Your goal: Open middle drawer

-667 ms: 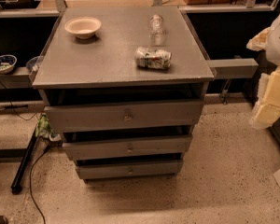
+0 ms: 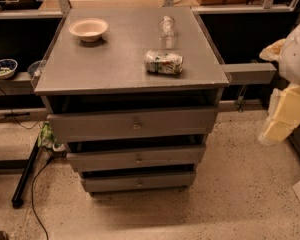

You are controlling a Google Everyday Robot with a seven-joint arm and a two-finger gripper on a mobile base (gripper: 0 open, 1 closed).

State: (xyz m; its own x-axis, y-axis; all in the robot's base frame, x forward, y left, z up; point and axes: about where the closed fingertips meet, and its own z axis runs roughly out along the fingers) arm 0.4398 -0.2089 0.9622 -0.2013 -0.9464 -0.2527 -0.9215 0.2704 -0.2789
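the arm (image 2: 296, 51) hangs at the right edge, its tool (image 2: 280, 126) (pale yellow) seemingly pointing down.

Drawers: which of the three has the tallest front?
The top drawer, directly under the tabletop; the middle drawer and bottom drawer have shorter fronts. The gripper is at the view's right edge.

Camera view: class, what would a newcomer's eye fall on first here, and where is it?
The grey cabinet fills the centre, the middle drawer second of three in its front. On top sit a white bowl back left and a can on its side at right, a clear bottle behind it. A pale robot arm shows at the right edge; the gripper is not in view.
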